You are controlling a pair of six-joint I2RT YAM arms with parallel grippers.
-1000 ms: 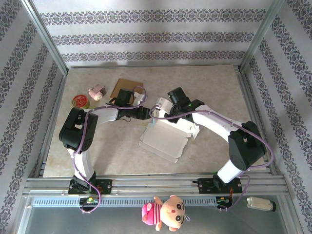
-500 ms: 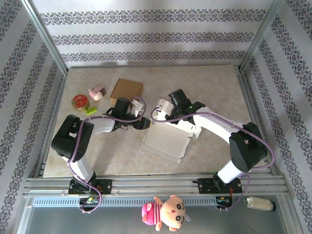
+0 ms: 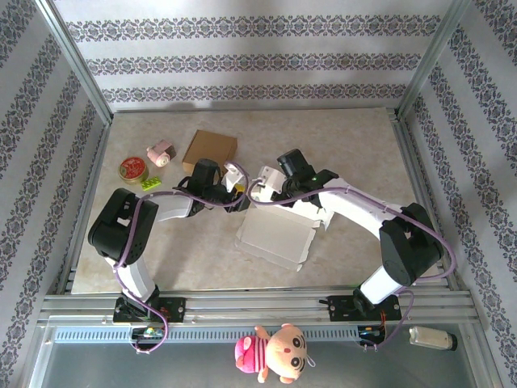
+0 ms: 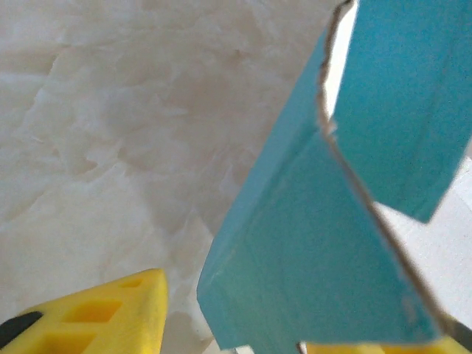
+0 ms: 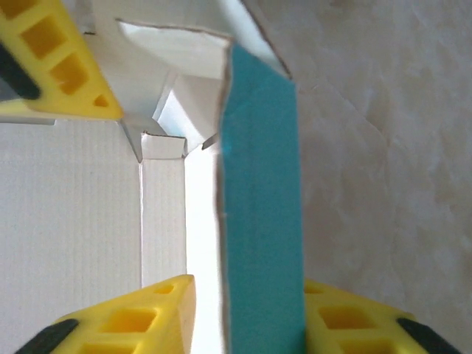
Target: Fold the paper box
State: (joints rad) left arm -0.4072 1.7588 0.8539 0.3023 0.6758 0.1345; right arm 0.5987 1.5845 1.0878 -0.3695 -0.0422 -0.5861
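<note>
The white box (image 3: 275,234) is set at the middle of the desk (image 3: 347,137), half raised, with its walls partly stood up. The left fingers (image 3: 240,192) are placed at its far left corner; the right fingers (image 3: 277,191) are placed just right of them at its far wall, the two sets close together.

In the left wrist view a teal outer panel of the box (image 4: 310,243) is seen between two yellow fingers. One finger (image 4: 110,317) is set apart from the panel, with bare desk seen in the gap; the other (image 4: 383,346) is seen just under the panel's lower edge. These fingers are spread and nothing is clamped.

In the right wrist view a wall of the box (image 5: 262,184) is seen edge-on, teal outside and white inside. It is straddled by the right fingers; one (image 5: 125,321) is placed on the white side, the other (image 5: 361,321) against the teal face. The wall is not pinched. A yellow finger of the left arm (image 5: 51,66) is seen over the white inside.

A brown carton (image 3: 210,149) is found far left of the box; a small roll (image 3: 160,152), a round tin (image 3: 132,169) and a green brick (image 3: 150,183) are found further left. A plush toy (image 3: 271,352) is seen off the desk, at the near edge.
</note>
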